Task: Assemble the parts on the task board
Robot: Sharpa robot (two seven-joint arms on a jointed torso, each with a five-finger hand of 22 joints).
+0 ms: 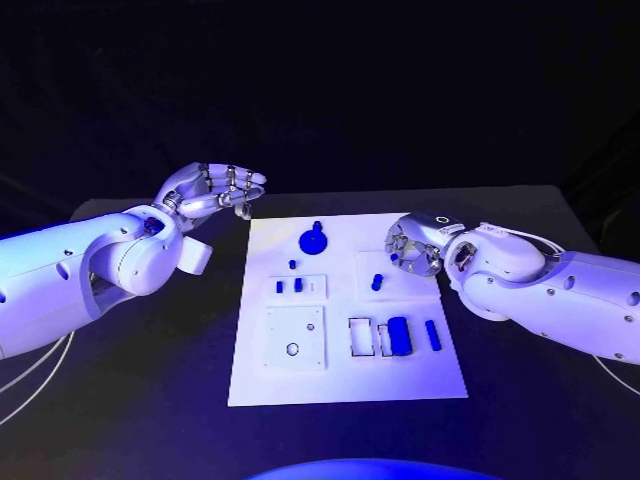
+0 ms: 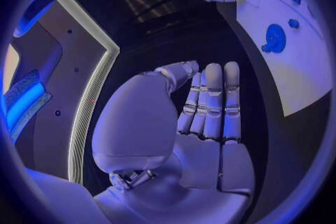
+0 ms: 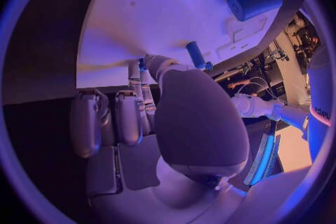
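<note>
On the task board (image 1: 346, 385), mid table, most parts lie loose: round disc part (image 1: 313, 242) at far end, block (image 1: 397, 334) and pin (image 1: 433, 335) near the recesses, so assembly looks barely begun, imo. Left hand (image 1: 209, 190) is off the board w/ fingers partly curled, holding nothing. Right hand (image 1: 414, 252) is at the board's edge, fingertips (image 3: 140, 67) by a small peg (image 3: 196, 55); can't tell if gripped.
</note>
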